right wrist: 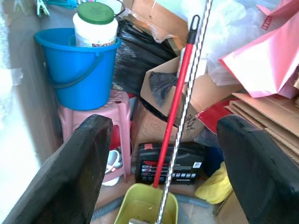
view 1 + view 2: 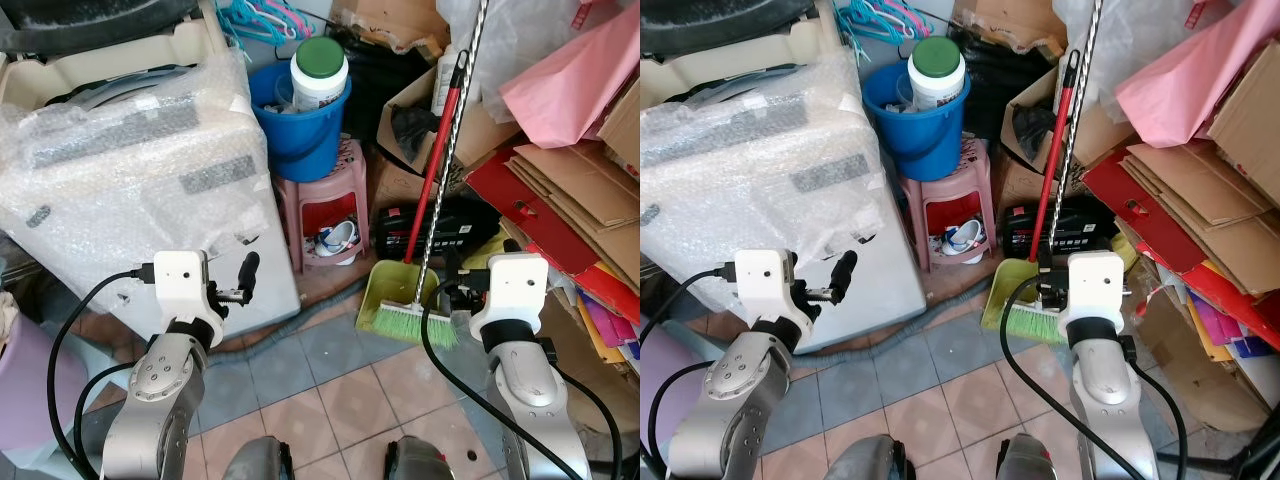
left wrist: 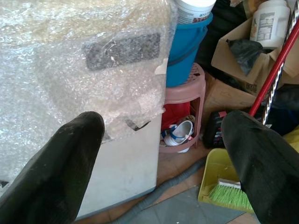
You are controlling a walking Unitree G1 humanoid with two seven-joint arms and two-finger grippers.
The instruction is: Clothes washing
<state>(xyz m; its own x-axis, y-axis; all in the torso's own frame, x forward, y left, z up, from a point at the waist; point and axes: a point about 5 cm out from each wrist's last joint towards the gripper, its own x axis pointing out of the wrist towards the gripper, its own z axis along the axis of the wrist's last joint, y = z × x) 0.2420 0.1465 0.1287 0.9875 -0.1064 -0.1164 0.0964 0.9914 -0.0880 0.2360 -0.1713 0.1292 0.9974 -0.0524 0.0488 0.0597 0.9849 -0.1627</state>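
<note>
A white washing machine wrapped in bubble wrap stands at the left. To its right a blue bucket sits on a pink plastic stool, and a white jar with a green lid stands in the bucket. My left gripper is open and empty, held in front of the machine's lower right corner, one black finger pointing at it. My right gripper is open and empty too, facing the broom and the stool.
A silver-handled broom with a green dustpan leans among cardboard, a black case and a pink bag on the right. A grey hose runs along the tiled floor. A lilac bin stands at the left.
</note>
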